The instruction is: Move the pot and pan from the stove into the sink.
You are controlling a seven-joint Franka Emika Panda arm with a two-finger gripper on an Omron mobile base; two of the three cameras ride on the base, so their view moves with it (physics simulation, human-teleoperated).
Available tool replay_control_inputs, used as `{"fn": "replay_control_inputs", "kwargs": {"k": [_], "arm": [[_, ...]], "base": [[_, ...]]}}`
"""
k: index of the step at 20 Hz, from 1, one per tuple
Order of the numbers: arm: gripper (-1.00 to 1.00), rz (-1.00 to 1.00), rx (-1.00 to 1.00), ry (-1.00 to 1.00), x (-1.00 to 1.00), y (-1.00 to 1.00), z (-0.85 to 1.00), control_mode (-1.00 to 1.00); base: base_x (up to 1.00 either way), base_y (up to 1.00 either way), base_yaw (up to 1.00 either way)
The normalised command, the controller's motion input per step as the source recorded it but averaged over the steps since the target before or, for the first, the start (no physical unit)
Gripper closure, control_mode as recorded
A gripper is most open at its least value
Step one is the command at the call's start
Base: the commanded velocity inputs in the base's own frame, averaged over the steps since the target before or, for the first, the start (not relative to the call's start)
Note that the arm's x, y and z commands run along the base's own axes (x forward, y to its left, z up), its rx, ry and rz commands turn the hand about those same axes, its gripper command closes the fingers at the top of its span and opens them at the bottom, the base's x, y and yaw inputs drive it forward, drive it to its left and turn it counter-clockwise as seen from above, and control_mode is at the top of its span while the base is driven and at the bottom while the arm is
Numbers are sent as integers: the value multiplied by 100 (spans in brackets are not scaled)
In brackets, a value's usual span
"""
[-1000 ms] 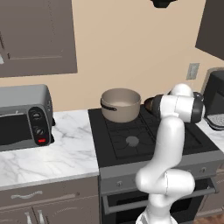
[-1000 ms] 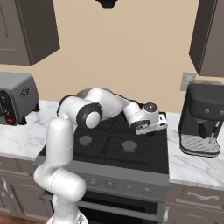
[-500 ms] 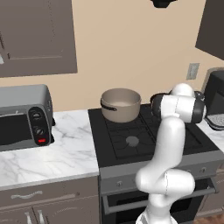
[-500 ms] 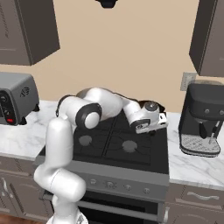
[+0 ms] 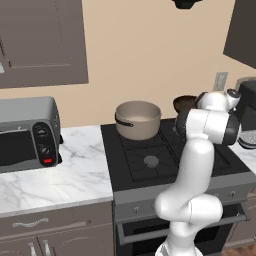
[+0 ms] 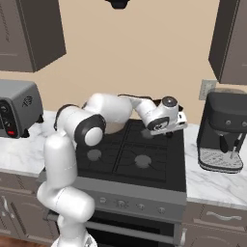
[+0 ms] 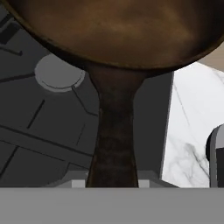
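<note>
Black stove [image 5: 150, 160] between marble counters [image 5: 55, 175], beige pot [image 5: 138, 119] on a back burner — toaster oven [image 5: 27, 132] left, coffee machine [image 6: 224, 130] right

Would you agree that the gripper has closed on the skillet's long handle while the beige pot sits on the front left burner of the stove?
Not quite. In the left base view the beige pot sits on the back left burner of the stove, not the front left. The rest holds: the hand view shows the gripper closed on the skillet's long handle.

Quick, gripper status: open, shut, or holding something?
Gripper: shut on the pan, gripping its long handle over the stove.
</note>
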Motion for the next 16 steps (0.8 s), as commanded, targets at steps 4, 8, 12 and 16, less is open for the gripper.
{"fn": "replay_control_inputs", "kwargs": {"k": [4, 8, 12, 16], "arm": [[100, 0, 2, 10, 2, 3, 85, -100], [100, 4, 0, 5, -28, 5, 75, -100], [100, 11, 0, -1, -72, 14, 52, -100], [100, 12, 0, -8, -78, 17, 40, -100]], "base": [[0, 0, 0], [0, 0, 0], [0, 0, 0], [0, 0, 0]]}}
